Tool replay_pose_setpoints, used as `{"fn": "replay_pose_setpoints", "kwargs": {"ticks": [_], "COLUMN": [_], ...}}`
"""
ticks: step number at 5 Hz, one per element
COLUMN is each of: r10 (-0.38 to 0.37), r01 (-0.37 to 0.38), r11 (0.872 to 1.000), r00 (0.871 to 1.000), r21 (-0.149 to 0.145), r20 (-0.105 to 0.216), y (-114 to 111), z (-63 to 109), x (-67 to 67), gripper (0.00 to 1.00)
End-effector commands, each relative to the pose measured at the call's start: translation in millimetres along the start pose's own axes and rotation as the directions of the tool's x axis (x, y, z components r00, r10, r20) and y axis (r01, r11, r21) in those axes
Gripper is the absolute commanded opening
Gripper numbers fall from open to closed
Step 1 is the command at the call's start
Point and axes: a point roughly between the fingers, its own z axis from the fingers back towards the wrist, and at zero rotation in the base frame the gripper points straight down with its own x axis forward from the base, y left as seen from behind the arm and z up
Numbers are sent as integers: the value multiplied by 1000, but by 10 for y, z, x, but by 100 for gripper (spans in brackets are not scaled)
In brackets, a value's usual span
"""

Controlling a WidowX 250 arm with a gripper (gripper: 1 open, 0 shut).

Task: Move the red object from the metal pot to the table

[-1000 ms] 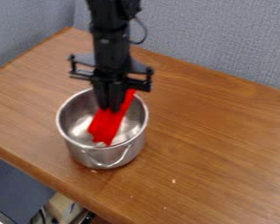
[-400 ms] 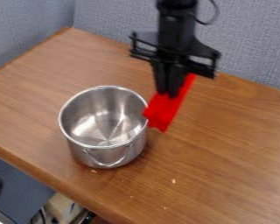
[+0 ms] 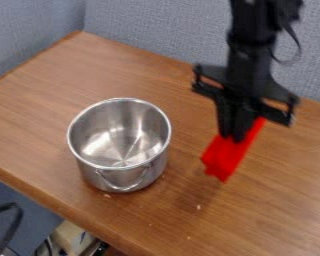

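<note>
"What's changed?"

"The red block point(image 3: 231, 152) has come out of the pot point(image 3: 119, 143) and swung over to its right, pinched in the claw point(image 3: 235, 128)."

"So the lift is done?"

"Yes. It's above the tabletop point(image 3: 176, 218), tilted; I'd say lowering and letting go remain."

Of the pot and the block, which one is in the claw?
The red block: the claw has its upper end, and it hangs tilted to the right of the pot in the picture. The silver pot stands apart on the wooden table.
</note>
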Motion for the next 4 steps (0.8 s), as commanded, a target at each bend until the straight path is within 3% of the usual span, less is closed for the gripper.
{"fn": "replay_pose_setpoints", "kwargs": {"ticks": [1,2,4], "r10": [-20,16,79], "r01": [20,-15,-77], "r11": [1000,1000,997], "r00": [999,998,994], "r21": [-7,-12,-22], "r20": [28,54,71], "y": [-93,-2,23], "z": [-51,80,147], "x": [-11,-73,-169], "gripper": [0,0,0]}}
